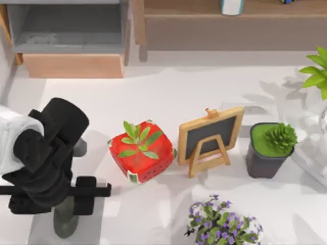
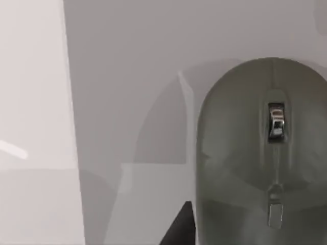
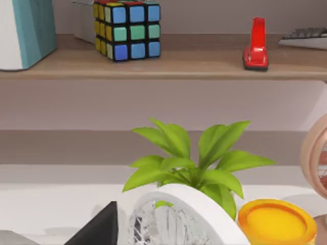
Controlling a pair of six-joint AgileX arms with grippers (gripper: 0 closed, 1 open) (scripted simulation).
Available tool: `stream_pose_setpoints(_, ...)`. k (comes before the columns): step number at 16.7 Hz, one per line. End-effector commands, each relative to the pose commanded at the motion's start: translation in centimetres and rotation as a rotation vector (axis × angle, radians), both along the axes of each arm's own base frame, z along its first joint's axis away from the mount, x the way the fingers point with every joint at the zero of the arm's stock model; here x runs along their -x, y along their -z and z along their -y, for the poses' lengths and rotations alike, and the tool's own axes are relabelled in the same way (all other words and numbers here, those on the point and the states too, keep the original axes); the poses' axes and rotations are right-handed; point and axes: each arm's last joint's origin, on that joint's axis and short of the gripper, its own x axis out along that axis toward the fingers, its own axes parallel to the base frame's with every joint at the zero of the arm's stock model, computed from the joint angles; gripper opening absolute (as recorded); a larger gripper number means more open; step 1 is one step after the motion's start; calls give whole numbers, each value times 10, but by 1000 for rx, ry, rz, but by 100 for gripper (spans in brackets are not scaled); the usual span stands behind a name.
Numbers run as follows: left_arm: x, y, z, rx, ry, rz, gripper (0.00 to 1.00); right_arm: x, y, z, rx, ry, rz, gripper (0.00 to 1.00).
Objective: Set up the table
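Toward the top view's left, hung low over the table [image 1: 168, 97] with the left gripper [image 1: 71, 194], directly above a grey mouse [image 1: 65, 222] that lay flat on a grey mat. Could not tell whether spread or pressed together (black arm body hid that). Saw from above a red strawberry pot [image 1: 141, 152], a small chalkboard easel [image 1: 210, 140] and a dark pot with a succulent [image 1: 269, 149] in a row on the tabletop. Got from the left wrist view the scroll wheel [image 2: 276, 121]; from the right wrist view a colour cube [image 3: 127, 29] and a red stapler [image 3: 256, 46] on a shelf [image 3: 168, 64].
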Motion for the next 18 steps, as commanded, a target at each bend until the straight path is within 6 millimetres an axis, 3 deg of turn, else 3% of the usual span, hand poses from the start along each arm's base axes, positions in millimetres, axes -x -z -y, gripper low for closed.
stream_pose_setpoints(3, 0, 0, 0, 0, 0, 0, 98, 0, 0, 0, 0, 0, 0, 100)
stream_pose_setpoints(4, 0, 0, 0, 0, 0, 0, 100, 0, 0, 0, 0, 0, 0, 100)
stream_pose_setpoints(13, 0, 0, 0, 0, 0, 1, 100, 0, 0, 0, 0, 0, 0, 100)
stream_pose_setpoints(18, -10, -2, -11, 84, 82, 116, 100, 0, 0, 0, 0, 0, 0, 100)
